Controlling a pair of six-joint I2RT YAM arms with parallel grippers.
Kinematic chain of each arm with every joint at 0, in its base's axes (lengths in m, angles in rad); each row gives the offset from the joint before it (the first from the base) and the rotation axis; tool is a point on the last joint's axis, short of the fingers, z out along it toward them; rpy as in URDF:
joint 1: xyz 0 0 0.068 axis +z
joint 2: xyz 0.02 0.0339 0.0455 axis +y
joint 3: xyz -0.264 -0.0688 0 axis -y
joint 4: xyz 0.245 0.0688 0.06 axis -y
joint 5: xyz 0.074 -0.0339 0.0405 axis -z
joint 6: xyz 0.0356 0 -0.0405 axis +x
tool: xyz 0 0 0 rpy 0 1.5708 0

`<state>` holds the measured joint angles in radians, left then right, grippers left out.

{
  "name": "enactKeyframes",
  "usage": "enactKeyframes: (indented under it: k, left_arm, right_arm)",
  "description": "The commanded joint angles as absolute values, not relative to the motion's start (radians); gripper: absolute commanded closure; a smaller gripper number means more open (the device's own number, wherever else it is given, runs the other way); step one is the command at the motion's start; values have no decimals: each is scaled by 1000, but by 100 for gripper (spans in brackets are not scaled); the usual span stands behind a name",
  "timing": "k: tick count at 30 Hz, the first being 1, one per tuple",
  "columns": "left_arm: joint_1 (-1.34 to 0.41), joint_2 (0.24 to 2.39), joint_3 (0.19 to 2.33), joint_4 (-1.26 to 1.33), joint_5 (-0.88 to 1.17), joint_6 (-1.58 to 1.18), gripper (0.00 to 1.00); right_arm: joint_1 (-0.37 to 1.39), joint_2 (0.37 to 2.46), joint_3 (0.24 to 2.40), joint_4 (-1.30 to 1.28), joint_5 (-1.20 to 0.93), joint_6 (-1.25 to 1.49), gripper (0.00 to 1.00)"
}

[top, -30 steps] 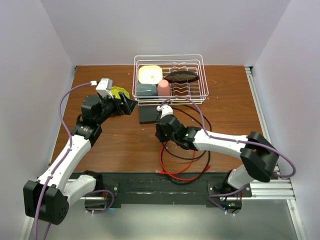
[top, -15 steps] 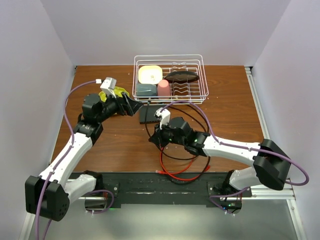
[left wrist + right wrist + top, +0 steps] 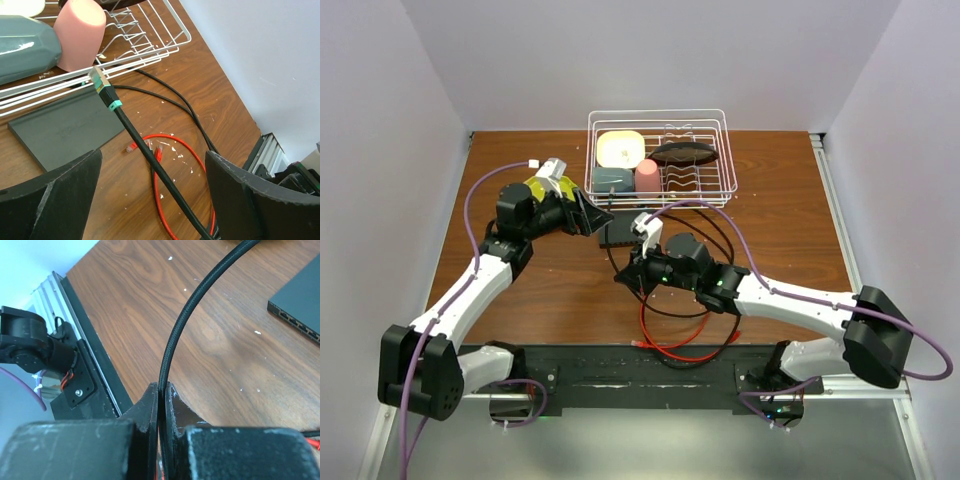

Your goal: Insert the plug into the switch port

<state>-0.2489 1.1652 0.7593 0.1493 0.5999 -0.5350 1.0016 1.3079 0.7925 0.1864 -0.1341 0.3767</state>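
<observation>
Switch lies flat at centre of the top view, just beside the wire rack. Right gripper is pressed together, pinching the black cable. Its plug shows against the rack's lowest wires, by the switch's upper edge. Left gripper is spread wide and holds nothing. Red cable loops lie below the switch. A pink cup stands in the rack.

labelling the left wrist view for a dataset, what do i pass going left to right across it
grey-blue dish → pink cup → plug → red cable loop; the switch and the black cable span too wide to place
</observation>
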Motion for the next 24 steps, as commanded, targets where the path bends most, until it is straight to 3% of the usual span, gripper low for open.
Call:
enactKeyframes:
  k: [1, 9, 12, 15, 16, 17, 20, 23, 24]
  left_arm:
    - [-242, 1176, 785, 189, 623, -564, 14]
    - [-253, 1239, 770, 282, 712, -632, 27]
    - [-259, 1259, 778, 287, 736, -634, 42]
    - [-261, 1261, 767, 322, 733, -646, 75]
    - [-261, 1259, 767, 330, 739, -649, 94]
    - [-261, 1259, 769, 330, 747, -649, 100]
    - [-262, 1241, 756, 348, 756, -644, 100]
    - [-262, 1221, 738, 396, 759, -655, 100]
    - [-262, 1216, 738, 397, 776, -653, 100]
  right_arm:
    - [1011, 1263, 805, 227, -161, 360, 100]
    - [1019, 1243, 789, 229, -164, 367, 100]
    - [1022, 1242, 779, 244, -163, 374, 100]
    - [1025, 1252, 788, 230, -163, 368, 100]
    - [1025, 1250, 785, 232, -160, 370, 100]
    - [1025, 1252, 784, 236, -155, 373, 100]
    - [1025, 1253, 796, 227, -134, 390, 99]
    - [1025, 1238, 796, 233, -86, 420, 82]
    - [1025, 1230, 792, 245, -74, 431, 70]
